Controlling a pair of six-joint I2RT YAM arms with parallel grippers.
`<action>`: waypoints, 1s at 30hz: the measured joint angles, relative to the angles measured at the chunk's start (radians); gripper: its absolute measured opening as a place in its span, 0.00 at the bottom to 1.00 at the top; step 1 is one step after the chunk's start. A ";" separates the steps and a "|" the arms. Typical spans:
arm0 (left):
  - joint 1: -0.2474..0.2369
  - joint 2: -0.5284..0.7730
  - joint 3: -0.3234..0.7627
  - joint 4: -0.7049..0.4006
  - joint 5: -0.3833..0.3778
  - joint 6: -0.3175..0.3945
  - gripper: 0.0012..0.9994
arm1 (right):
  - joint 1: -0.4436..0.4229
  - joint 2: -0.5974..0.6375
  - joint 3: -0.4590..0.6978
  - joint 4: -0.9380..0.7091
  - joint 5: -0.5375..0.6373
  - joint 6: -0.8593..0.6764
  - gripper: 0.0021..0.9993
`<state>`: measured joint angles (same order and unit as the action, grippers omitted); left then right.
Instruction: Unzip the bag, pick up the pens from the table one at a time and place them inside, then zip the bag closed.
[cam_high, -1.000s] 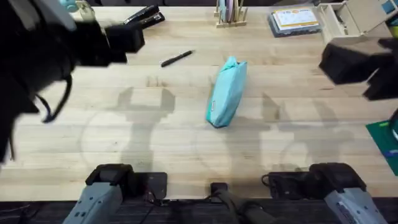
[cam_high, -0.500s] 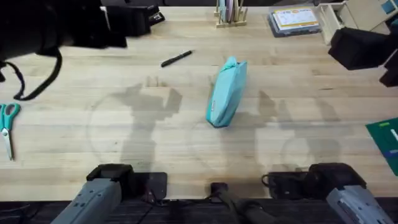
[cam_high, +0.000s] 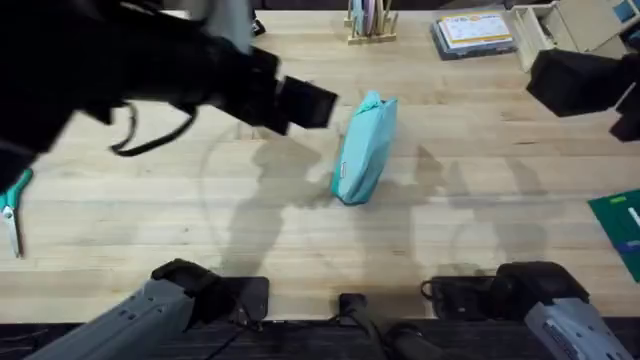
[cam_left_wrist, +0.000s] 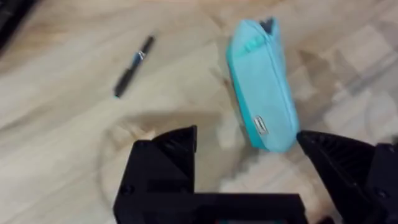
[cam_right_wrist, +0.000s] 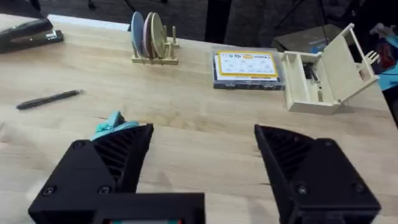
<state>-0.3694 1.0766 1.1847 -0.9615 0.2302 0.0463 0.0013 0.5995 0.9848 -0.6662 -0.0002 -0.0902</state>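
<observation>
The light teal bag (cam_high: 364, 150) lies zipped in the middle of the wooden table (cam_high: 470, 250); it also shows in the left wrist view (cam_left_wrist: 261, 87). My left gripper (cam_left_wrist: 249, 168) is open, hovering above the table with the bag's near end just ahead of its fingers. From overhead the left arm (cam_high: 300, 102) is a large dark shape reaching to just left of the bag and covering the pen. The slim black pen (cam_left_wrist: 134, 65) lies left of the bag, also seen farther off (cam_right_wrist: 48, 99). My right gripper (cam_right_wrist: 205, 168) is open and empty, raised at the back right, the bag's tip (cam_right_wrist: 112, 124) beyond one finger.
A black stapler (cam_right_wrist: 28, 34) sits at the back left. A rack of discs (cam_right_wrist: 152, 37), a labelled box (cam_right_wrist: 249, 65) and an open beige case (cam_right_wrist: 323, 74) line the back edge. Teal-handled scissors (cam_high: 10, 205) lie at the far left, a green sheet (cam_high: 620, 225) at the right edge.
My left arm has swung from the back left toward the bag and now covers the pen in the overhead view. The right arm has barely moved.
</observation>
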 joint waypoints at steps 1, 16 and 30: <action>-0.026 0.013 0.000 0.000 -0.007 -0.017 1.00 | 0.000 0.000 0.000 0.000 0.000 -0.001 1.00; -0.345 0.217 0.000 -0.040 -0.078 -0.322 1.00 | 0.000 0.000 0.000 -0.015 0.000 -0.023 1.00; -0.399 0.332 0.000 -0.084 -0.088 -0.376 0.99 | 0.000 0.000 0.000 -0.007 0.000 -0.072 1.00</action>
<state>-0.7681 1.4090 1.1847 -1.0456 0.1421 -0.3294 0.0013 0.5991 0.9848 -0.6735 -0.0002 -0.1621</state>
